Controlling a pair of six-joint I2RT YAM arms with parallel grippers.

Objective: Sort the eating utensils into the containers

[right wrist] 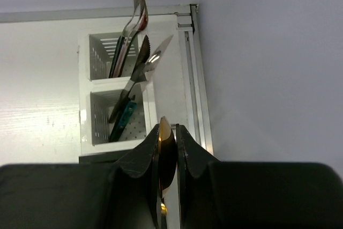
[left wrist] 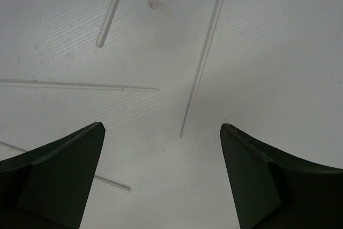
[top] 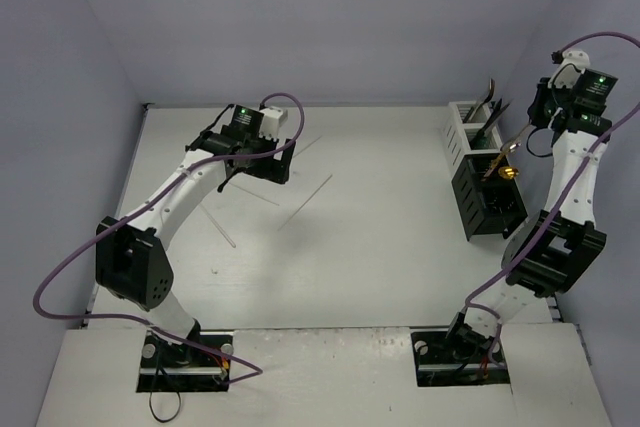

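My left gripper (top: pixel 262 163) is open and empty, low over several pale chopsticks (top: pixel 306 201) that lie scattered on the white table. In the left wrist view one chopstick (left wrist: pixel 206 53) points down between the open fingers of the left gripper (left wrist: pixel 161 128), and others (left wrist: pixel 80 85) lie to the left. My right gripper (top: pixel 517 139) is shut on a gold spoon (right wrist: pixel 165 146) and holds it above the black holder (top: pixel 489 197). The white holder (right wrist: pixel 84 119) holds silver forks (right wrist: pixel 134 4), black-handled knives (right wrist: pixel 140 64) and a teal-handled piece (right wrist: pixel 124 119).
The white holder (top: pixel 466 132) and the black holder stand side by side at the far right, close to the right wall. Purple cables (top: pixel 60 277) loop beside both arms. Another gold piece (top: pixel 510 174) shows at the black holder's top.
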